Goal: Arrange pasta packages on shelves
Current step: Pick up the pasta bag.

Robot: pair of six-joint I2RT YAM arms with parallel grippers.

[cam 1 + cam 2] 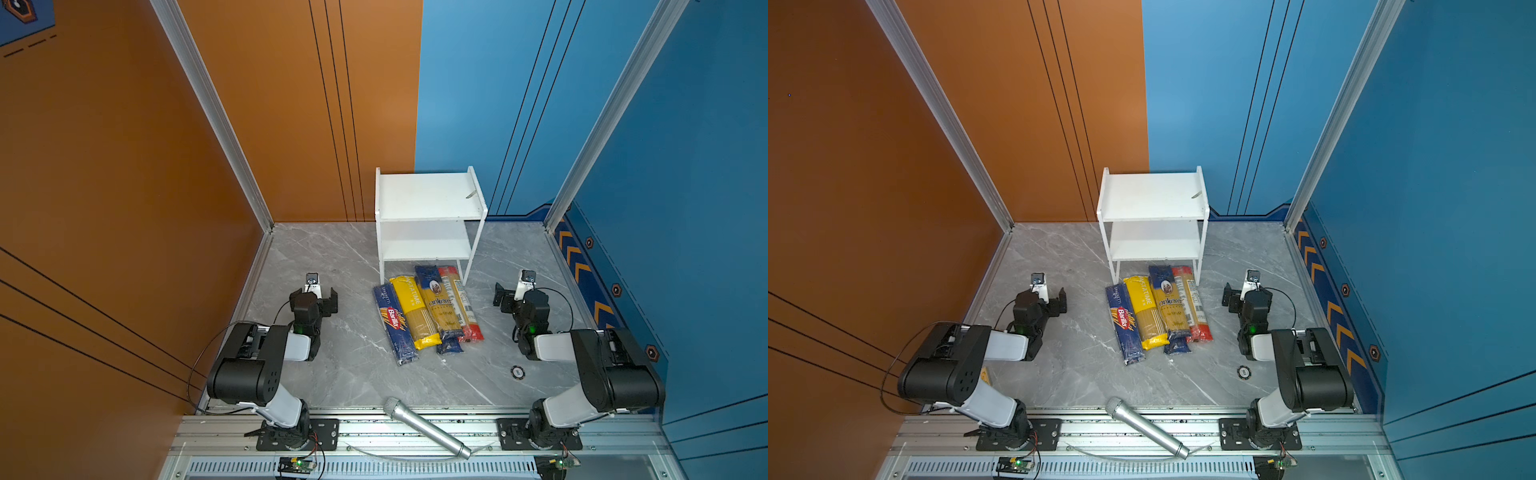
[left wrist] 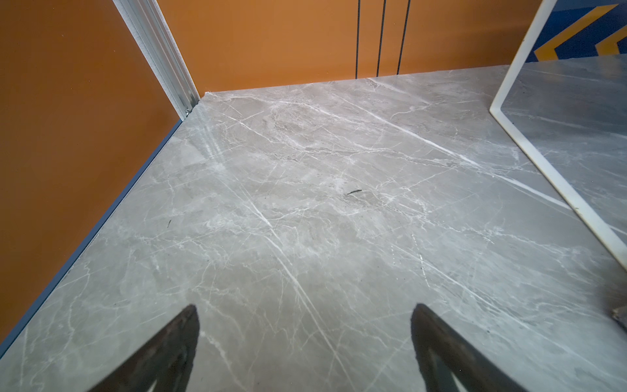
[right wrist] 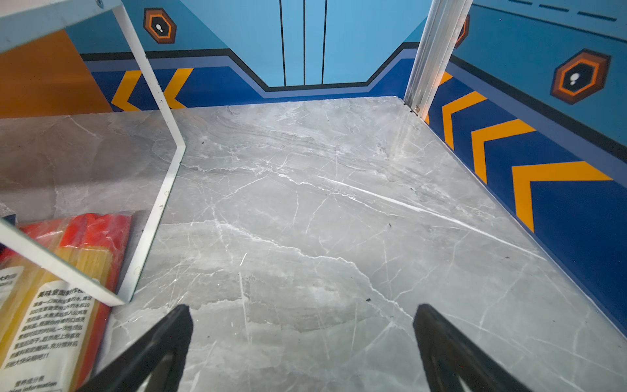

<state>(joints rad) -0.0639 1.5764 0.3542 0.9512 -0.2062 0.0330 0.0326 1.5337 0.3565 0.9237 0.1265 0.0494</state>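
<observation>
Trouble would likely come from crowding: the five pasta packages (image 1: pixel 428 311) lie flat, touching and partly overlapped, far ends tucked between the front legs of the shelves (image 1: pixel 428 195), so lifting one could drag a neighbour or snag the lower board. Left gripper (image 1: pixel 314 296) and right gripper (image 3: pixel 302 307) both gape empty over bare table (image 1: pixel 345 374) either side

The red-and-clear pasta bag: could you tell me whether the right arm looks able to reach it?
Probably yes: the red-and-clear bag lies outermost on that side, with only bare table between it and the open right hand; the rack's leg crowds just its far end.
</observation>
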